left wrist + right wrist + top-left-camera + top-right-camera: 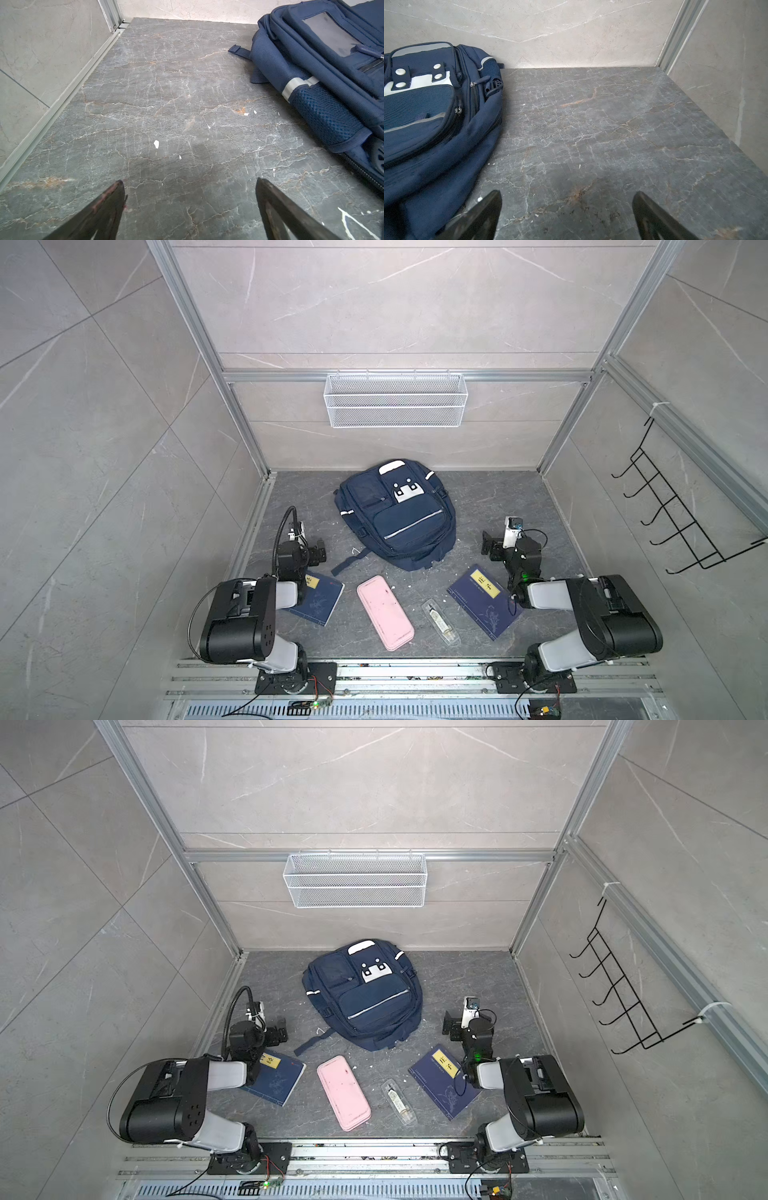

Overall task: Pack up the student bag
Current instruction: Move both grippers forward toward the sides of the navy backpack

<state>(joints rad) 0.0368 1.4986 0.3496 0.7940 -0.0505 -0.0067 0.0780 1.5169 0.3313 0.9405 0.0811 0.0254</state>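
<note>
A white wire-mesh basket [395, 400] hung on the rear wall. A transparent plastic case [441, 622] held a whitish item, and a pink oblong case [385, 612] lay closed beside it. The large navy-blue fabric backpack [399, 518] lay flat mid-table on the dark grey marble table [498, 497], zipped, pockets up. Its long axis ran front to back, with the bottom end and white dotted patch toward the rear wall. The right navy book [484, 605] bore a yellow label reading 庄子. The left fingers [108, 203] and right fingers [483, 212] stood wide apart, gripping nothing, either side of the backpack
</note>
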